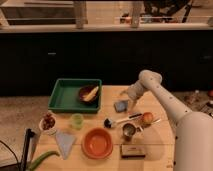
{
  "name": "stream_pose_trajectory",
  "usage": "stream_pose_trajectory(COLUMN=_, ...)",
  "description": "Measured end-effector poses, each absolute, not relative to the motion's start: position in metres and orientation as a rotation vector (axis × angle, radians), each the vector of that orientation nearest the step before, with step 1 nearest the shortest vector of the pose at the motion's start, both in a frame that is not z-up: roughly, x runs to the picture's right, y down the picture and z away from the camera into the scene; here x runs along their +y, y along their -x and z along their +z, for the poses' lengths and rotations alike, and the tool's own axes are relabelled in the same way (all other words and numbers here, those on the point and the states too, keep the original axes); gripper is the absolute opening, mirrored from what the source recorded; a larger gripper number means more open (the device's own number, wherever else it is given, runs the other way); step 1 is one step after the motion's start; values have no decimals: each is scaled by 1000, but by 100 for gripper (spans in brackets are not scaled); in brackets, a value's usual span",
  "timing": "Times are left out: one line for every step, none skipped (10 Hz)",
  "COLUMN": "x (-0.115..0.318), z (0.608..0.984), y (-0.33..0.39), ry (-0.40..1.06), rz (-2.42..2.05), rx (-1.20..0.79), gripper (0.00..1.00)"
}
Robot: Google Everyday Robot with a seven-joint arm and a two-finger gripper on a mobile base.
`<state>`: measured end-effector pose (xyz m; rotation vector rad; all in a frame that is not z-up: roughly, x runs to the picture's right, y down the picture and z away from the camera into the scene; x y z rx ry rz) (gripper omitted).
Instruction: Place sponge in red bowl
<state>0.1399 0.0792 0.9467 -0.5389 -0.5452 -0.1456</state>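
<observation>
A dim room with a dark counter front and a bright railing behind framed the wooden tabletop [160,127] I was working over. From my feed, the white arm [165,100] reached in from the right, its end effector [128,98] down at the far middle of the surface, right at the sponge [121,105] — the blue-grey pad sat just below and left of it, let go, the fingers wide open. I could tell the pad was resting on the wood.

The red bowl [97,142] stood well apart from the sponge, toward the near edge. A green tray [62,95] on the left held a dark brown bowl [86,93] with a yellow item [92,93] in it. Near the tray's front I saw a small green cup [76,120] and a small white bowl [48,123] of dark fruit. A brush [120,120] lay between sponge and red bowl; a metal cup [129,131] and an orange fruit [147,118] sat to the right, and a dark flat box [133,150] lay just right of the red bowl.
</observation>
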Motion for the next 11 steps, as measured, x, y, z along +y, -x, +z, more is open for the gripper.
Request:
stream_pose_trajectory(x=81, z=950, y=-140, ry=546, rz=-144, rx=-545, gripper=80)
stream_pose_trajectory(x=84, z=953, y=-140, ry=553, rz=-143, rx=-546, gripper=78)
stream_pose_trajectory(x=85, z=954, y=-140, ry=554, rz=-144, rx=-547, gripper=73)
stream_pose_trajectory(x=87, z=955, y=-141, ry=556, rz=-145, rx=-548, gripper=62)
stream_pose_trajectory(x=87, z=955, y=-141, ry=556, rz=-146, rx=-548, gripper=53)
stream_pose_trajectory(x=89, z=955, y=-142, ry=560, rz=-146, rx=-548, gripper=42)
stream_pose_trajectory(x=88, z=955, y=-142, ry=557, rz=-147, rx=-549, gripper=32)
stream_pose_trajectory(x=88, z=955, y=-143, ry=555, rz=-146, rx=-549, gripper=21)
stream_pose_trajectory(x=88, z=955, y=-144, ry=554, rz=-145, rx=-550, gripper=13)
stream_pose_trajectory(x=87, z=955, y=-144, ry=552, rz=-144, rx=-551, gripper=3)
stream_pose_trajectory(x=87, z=955, y=-144, ry=551, rz=-144, rx=-553, gripper=0)
